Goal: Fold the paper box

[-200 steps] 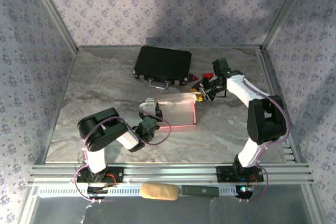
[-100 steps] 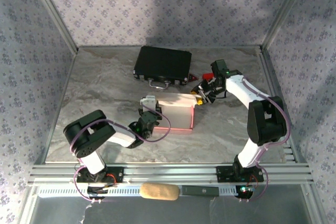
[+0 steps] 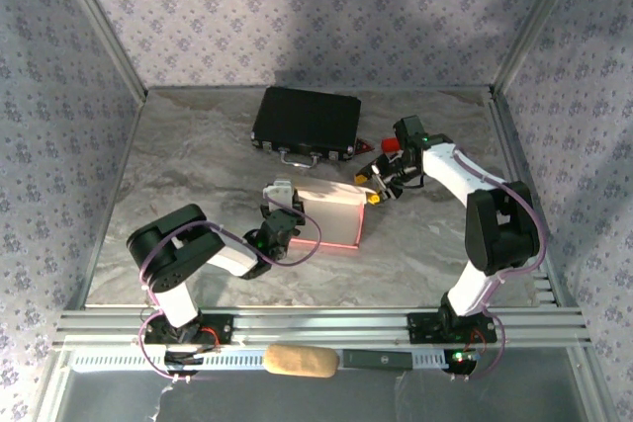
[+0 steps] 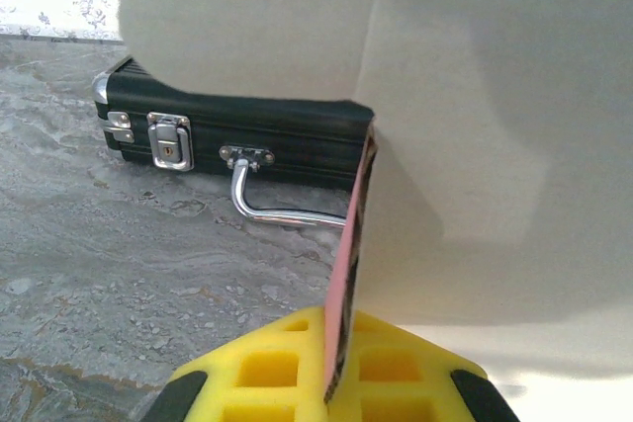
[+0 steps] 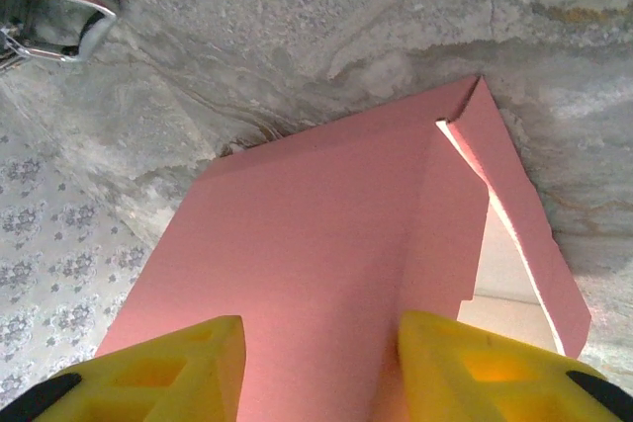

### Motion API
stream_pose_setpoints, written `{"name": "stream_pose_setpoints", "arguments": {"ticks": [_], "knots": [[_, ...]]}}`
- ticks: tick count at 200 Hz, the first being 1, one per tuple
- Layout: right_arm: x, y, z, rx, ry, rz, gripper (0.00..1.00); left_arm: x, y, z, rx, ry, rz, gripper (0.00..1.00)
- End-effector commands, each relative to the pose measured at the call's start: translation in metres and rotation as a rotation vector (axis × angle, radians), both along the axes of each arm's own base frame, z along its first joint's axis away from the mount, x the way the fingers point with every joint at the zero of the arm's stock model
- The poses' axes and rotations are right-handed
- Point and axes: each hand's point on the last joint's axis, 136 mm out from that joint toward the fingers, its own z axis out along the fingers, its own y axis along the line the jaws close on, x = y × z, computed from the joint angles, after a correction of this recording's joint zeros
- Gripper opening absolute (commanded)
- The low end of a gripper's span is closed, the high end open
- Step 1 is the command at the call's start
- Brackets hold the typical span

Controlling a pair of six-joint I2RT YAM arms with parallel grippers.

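The left gripper (image 4: 334, 380) is clamped on the thin left wall of the half-formed paper box (image 3: 334, 216), which sits mid-table in front of the black case (image 3: 305, 122), while the right gripper (image 5: 321, 341) rests at the box's far right corner, yellow fingers (image 5: 178, 363) apart.

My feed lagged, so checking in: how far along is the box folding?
Done: the thin pink card paper box has walls standing. In hand: the left tool pinches one wall's edge; the right tool is open over a corner. Left: that corner gapes, top unclosed.
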Motion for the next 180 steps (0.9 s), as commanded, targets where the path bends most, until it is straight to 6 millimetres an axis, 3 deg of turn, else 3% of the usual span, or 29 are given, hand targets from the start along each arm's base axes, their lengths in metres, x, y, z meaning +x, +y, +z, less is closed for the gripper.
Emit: {"name": "stream_pose_setpoints", "arguments": {"ticks": [1, 63, 135, 180], "knots": [[-0.019, 0.01, -0.002, 0.078, 0.066, 0.036, 0.49, -0.01, -0.03, 0.002, -0.053, 0.008, -0.142, 0.0], [-0.028, 0.004, -0.005, 0.079, 0.082, 0.069, 0.5, -0.008, -0.029, 0.003, -0.055, 0.007, -0.139, 0.0], [-0.033, -0.009, 0.015, 0.089, 0.058, 0.057, 0.51, -0.001, -0.03, 0.045, -0.098, -0.029, -0.157, 0.0], [-0.043, -0.016, 0.014, 0.098, 0.06, 0.044, 0.51, 0.006, -0.022, 0.045, -0.082, -0.015, -0.147, 0.0]]}}
